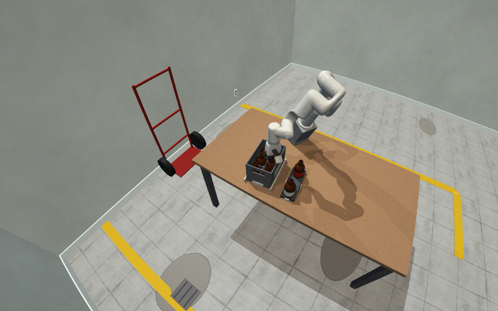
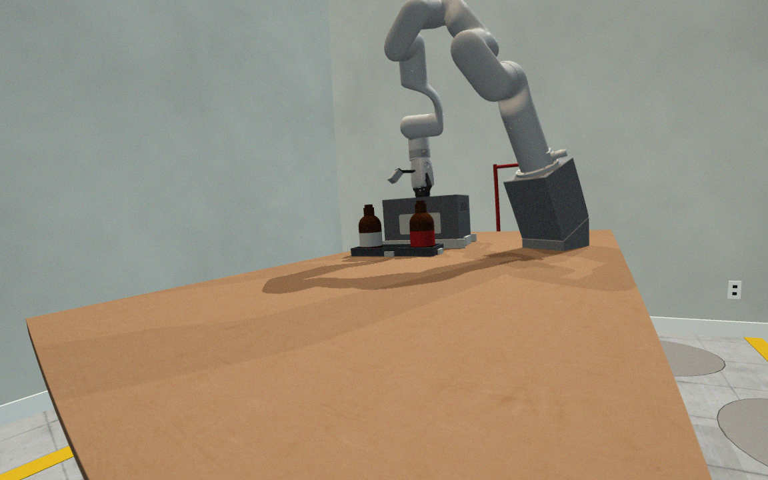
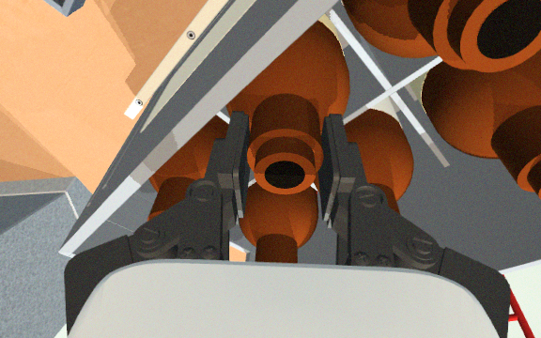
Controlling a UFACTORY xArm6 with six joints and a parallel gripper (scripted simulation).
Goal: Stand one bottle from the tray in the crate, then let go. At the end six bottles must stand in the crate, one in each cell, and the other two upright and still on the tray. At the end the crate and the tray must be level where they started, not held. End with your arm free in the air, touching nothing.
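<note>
My gripper (image 3: 285, 136) is shut on the neck of a brown bottle (image 3: 285, 141) inside the grey crate (image 1: 265, 164), in the middle cell by the crate wall nearest the tray. Whether the bottle's foot rests on the crate floor is hidden. Several other brown bottles (image 3: 486, 28) stand in the neighbouring cells. In the exterior view the gripper (image 2: 421, 191) reaches down into the crate (image 2: 431, 213) from above. On the dark tray (image 1: 295, 183) beside the crate, a red-labelled bottle (image 1: 299, 169) and a white-labelled bottle (image 1: 289, 187) stand upright.
The crate and tray sit on a brown table (image 1: 312, 181). The arm's grey base block (image 1: 301, 133) stands just behind the crate. A red hand truck (image 1: 167, 123) stands on the floor off the table's far left edge.
</note>
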